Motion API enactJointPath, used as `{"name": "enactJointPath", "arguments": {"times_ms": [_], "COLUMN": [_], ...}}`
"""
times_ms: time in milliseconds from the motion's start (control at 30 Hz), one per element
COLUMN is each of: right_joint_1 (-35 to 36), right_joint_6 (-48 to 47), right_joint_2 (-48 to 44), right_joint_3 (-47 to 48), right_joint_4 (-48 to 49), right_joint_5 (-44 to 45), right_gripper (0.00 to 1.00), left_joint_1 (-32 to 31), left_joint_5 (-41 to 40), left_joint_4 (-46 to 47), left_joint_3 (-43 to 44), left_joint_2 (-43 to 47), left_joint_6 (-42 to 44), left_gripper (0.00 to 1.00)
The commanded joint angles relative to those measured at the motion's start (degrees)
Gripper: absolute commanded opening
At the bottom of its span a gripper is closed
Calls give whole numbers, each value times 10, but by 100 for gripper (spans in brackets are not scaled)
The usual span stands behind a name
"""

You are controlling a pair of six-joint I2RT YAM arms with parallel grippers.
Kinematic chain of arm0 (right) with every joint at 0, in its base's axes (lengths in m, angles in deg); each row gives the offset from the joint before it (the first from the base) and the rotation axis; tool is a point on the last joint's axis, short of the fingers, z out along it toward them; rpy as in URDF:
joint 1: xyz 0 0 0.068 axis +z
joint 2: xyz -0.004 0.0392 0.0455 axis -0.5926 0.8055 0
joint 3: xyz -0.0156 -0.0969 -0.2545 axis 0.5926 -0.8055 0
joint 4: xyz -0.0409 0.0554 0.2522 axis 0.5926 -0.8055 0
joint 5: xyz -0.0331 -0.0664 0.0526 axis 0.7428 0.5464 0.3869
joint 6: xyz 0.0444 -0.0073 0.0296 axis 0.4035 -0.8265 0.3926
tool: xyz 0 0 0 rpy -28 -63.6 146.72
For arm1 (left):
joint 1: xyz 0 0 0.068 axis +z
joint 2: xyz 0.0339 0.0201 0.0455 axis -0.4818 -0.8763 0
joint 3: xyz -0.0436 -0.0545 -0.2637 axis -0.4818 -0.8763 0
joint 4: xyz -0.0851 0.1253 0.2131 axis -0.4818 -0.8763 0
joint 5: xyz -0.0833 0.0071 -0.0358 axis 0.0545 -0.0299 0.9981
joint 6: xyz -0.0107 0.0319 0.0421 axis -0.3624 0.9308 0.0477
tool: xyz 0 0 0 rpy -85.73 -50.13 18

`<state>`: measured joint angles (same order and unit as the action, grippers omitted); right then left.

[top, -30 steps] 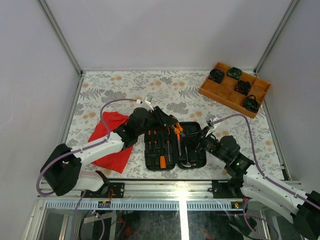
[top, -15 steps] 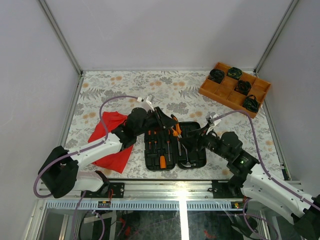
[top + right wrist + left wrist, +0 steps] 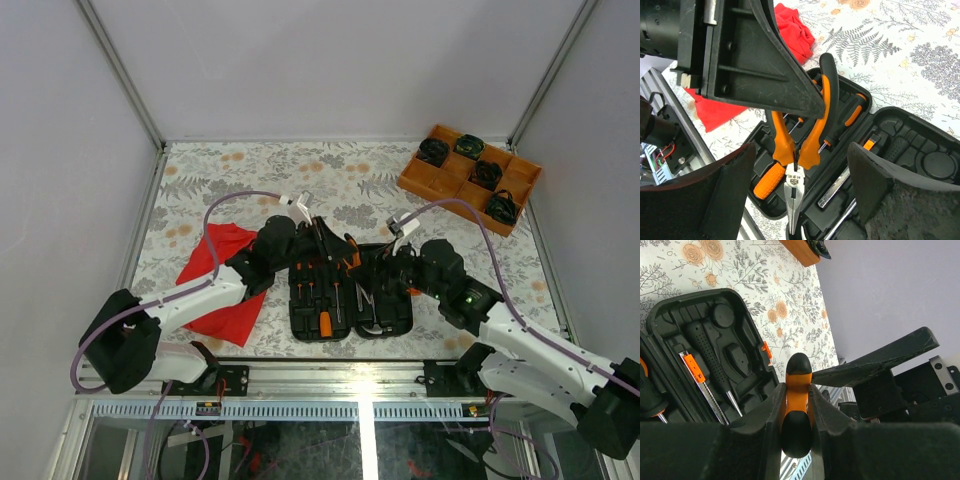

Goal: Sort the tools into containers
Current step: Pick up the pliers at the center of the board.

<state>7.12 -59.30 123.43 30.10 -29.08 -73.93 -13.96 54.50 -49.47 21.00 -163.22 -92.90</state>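
The left fingers (image 3: 767, 427) clamp the smooth orange-and-black handles of the steel long-nosed pliers (image 3: 815, 135). The pliers hang nose-down over the open black tool case (image 3: 935, 165) with moulded slots, at the table's (image 3: 250, 180) near edge. The matte, wedge-shaped right fingers (image 3: 730, 190) stand wide apart, flanking the pliers without touching. A crumpled red cloth (image 3: 215, 270) lies left of the case, and an orange tray (image 3: 447, 182) sits far right.

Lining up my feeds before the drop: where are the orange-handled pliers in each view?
Top external: pliers at centre, over the case.
Left wrist: bottom centre, clamped in the left gripper.
Right wrist: centre, nose pointing down.
Shared landmark: open tool case.
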Motion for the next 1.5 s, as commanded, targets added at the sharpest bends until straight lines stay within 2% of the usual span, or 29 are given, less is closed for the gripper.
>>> {"name": "enactJointPath", "arguments": {"times_ms": [0,300,667,833,1000,1167,1333,1400,1467], "right_joint_1": [2,3,3,3,3,3,2,3,3], "right_joint_6": [-21,-26,-24,-19,-15,-12,7,21,33], "right_joint_2": [29,83,113,124,133,136,121,113,103], "right_joint_3": [44,70,80,78,78,79,76,77,81], "right_joint_4": [-8,-34,-35,-31,-29,-27,-24,-23,-27], "right_joint_5": [19,11,1,0,-5,-3,8,17,30], "right_gripper": [78,75,61,65,63,44,17,7,2], "left_joint_1": [-4,-4,-4,-4,-4,-4,-4,-5,-4], "left_joint_5": [14,12,16,17,17,17,17,8,1], "left_joint_4": [41,40,46,48,49,49,34,30,23], "left_joint_3": [10,12,17,18,19,16,19,16,13], "left_joint_2": [-5,-13,-26,-26,-26,-24,-17,-8,1], "left_joint_6": [5,4,0,-1,-2,-3,2,4,8], "left_gripper": [8,8,8,8,8,8,12,21,32]}}
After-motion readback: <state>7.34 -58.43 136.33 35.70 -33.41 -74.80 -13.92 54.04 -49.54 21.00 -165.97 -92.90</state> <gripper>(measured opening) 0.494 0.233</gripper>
